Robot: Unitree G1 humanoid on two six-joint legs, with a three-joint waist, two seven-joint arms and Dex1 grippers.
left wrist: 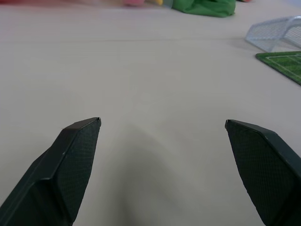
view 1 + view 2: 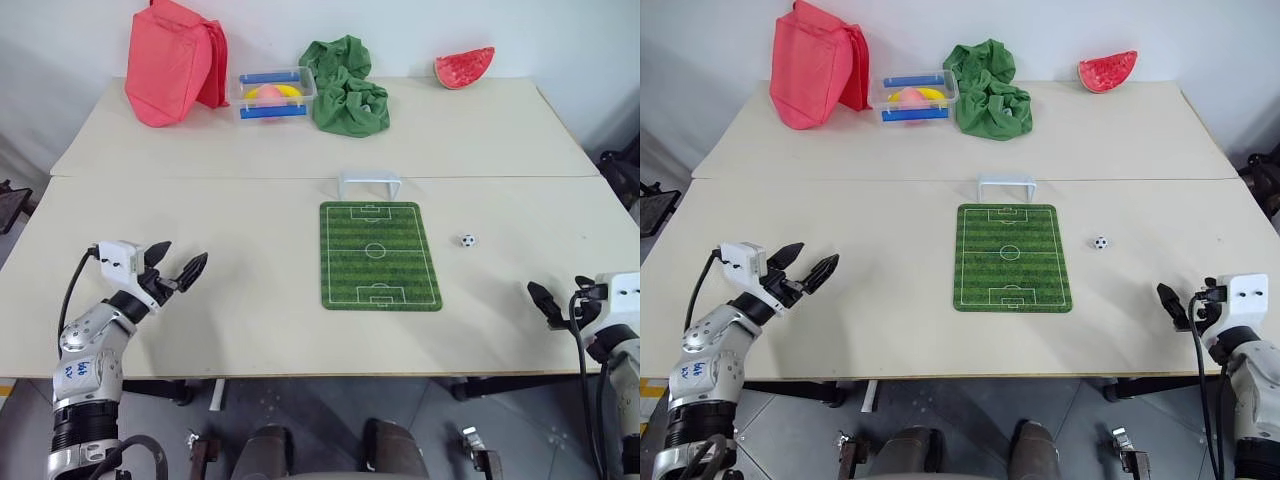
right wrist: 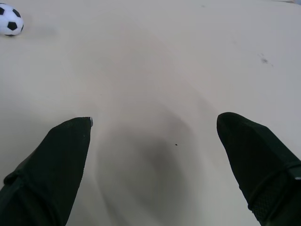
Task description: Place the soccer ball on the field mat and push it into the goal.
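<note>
Head views: the field mat (image 2: 380, 256) lies flat at the middle of the beige table (image 2: 250, 320), the goal (image 2: 369, 184) standing just beyond its far edge. The soccer ball (image 2: 468, 240) rests on bare tabletop just right of the mat. The left gripper (image 2: 178, 266) and right gripper (image 2: 1175, 300) hover near the front edge, well apart.

Left wrist view: fingers (image 1: 70, 160) spread wide, empty.

Right wrist view: fingers (image 3: 56, 160) likewise splayed and empty; ball ahead.
</note>
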